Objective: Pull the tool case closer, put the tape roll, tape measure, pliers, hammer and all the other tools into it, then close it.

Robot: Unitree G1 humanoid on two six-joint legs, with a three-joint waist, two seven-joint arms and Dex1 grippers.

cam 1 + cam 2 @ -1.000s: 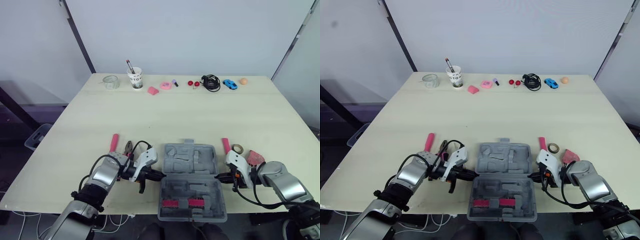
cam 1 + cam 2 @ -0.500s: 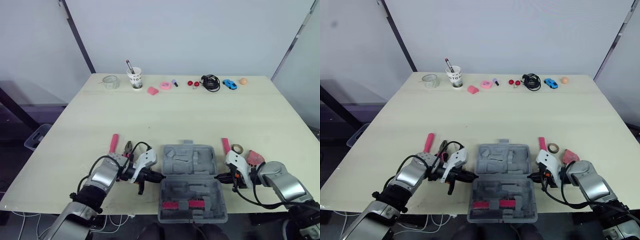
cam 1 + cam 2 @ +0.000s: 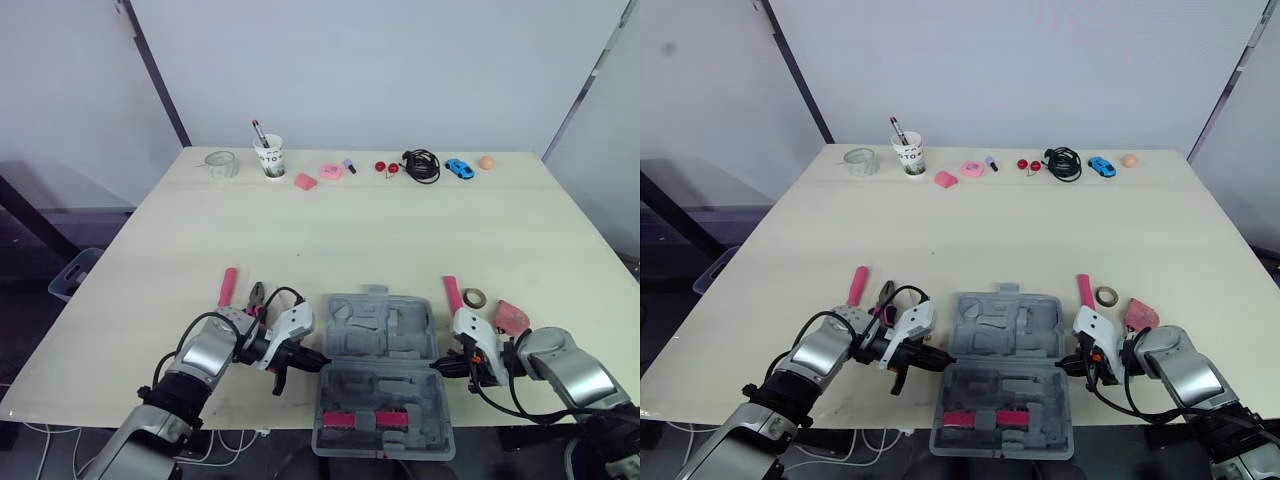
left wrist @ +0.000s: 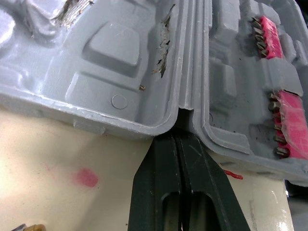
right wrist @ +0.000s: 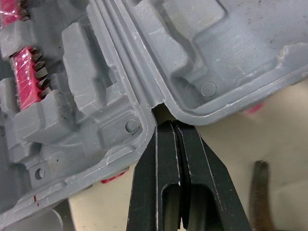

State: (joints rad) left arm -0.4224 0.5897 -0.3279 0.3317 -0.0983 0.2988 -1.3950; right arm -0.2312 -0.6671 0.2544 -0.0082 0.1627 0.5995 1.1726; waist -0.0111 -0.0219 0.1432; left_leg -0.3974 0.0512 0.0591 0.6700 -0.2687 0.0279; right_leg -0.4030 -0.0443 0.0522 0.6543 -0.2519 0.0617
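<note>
The tool case (image 3: 380,360) lies open in the middle of the table's (image 3: 330,230) near edge. Its lid half rests flat on the table and its other half reaches out past that edge. Two pink strips of bits (image 3: 378,419) sit in the overhanging half; the moulded hollows are otherwise bare.

The left pincer (image 4: 179,137) is at the case's left side. Its two black fingers are pressed together with nothing between them, and their tips sit at the notch where the two halves join. The right pincer (image 5: 175,124) is at the same notch on the case's right side, also fully closed and holding nothing.

The tools are all on the table outside the case. On its left, towards the near edge, lie a tool with a pink handle (image 3: 228,286) and, just beside it, the pliers (image 3: 258,295), close to the left arm. On the right lie a second pink handle (image 3: 452,293), the tape roll (image 3: 476,298) next to it, and the pink tape measure (image 3: 512,316) by the right arm.

Along the far edge stand a glass (image 3: 221,163) and a paper cup (image 3: 270,156) holding a pen. Further along are small pink and red bits, a black cable (image 3: 422,164), a blue toy car (image 3: 460,168) and an orange ball (image 3: 487,161).
</note>
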